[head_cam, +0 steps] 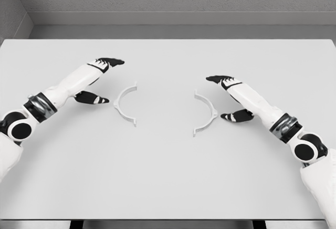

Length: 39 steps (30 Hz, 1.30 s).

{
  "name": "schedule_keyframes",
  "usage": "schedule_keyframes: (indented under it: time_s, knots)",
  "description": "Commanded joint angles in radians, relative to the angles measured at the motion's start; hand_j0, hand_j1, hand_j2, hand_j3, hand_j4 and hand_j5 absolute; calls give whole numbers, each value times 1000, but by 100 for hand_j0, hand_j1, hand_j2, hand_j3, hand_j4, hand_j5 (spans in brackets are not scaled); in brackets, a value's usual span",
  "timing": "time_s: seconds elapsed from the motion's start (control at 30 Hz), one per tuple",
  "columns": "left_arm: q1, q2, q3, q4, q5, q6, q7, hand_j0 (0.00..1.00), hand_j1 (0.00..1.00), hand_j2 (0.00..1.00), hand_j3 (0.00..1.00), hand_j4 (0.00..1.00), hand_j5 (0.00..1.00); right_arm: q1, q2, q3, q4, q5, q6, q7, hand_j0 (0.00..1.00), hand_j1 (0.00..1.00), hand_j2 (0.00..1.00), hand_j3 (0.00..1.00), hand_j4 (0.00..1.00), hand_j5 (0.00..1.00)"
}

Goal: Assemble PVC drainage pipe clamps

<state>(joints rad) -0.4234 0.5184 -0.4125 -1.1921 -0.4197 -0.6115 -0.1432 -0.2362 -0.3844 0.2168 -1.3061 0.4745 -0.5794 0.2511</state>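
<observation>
My left hand (97, 79) sits left of centre in the frame, fingers spread wide with the thumb dropped low, holding nothing. Its opening faces the left clamp half (125, 103), a white half-ring lying flat just right of my thumb, bulge toward that hand, ends pointing to mid-frame. My right hand (231, 96) mirrors this at right of centre, likewise splayed and empty, just beside the right clamp half (206, 114), whose bulge faces that palm.

I judge this the approach before the grasp: neither piece is gripped, and the two halves lie well apart with their open sides facing each other. Next, each hand must close on its arc's outer curve, then bring the ends together so the flanges meet squarely.

The white table (168, 181) carries nothing between the halves to obstruct them.
</observation>
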Motion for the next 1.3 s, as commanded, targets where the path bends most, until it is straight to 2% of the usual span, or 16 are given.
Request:
schedule_keyframes:
  time_s: [0.0, 0.27, 0.33, 0.8, 0.9, 1.27]
  knots:
    - [0, -1, -8, 9, 7, 1, 1, 100, 100, 100, 100, 100, 100, 0, 6, -1, 7, -2, 1, -1, 100, 100, 100, 100, 100, 100]
    - [-18, -21, -8, 65, 7, 1, 1, 100, 100, 100, 100, 100, 100, -2, 9, -1, -5, -2, 1, -1, 100, 100, 100, 100, 100, 100]
    - [-18, -23, -9, 69, 7, 1, 1, 100, 100, 100, 100, 100, 100, 0, 9, -2, -33, -2, 1, -1, 100, 100, 100, 100, 100, 100]
    - [-18, -41, -20, 65, 7, 1, 1, 100, 100, 100, 100, 100, 100, 0, 13, 21, -41, -2, 9, -1, 100, 100, 100, 100, 100, 100]
    - [-18, -44, -23, 62, 7, 1, 1, 100, 100, 100, 100, 100, 100, 0, 13, 33, -67, -4, 23, -1, 100, 100, 100, 100, 100, 100]
    - [-11, -64, -25, 54, 10, 1, 1, 100, 100, 100, 100, 100, 100, -25, 36, 53, -56, 3, 38, -1, 100, 100, 100, 100, 100, 100]
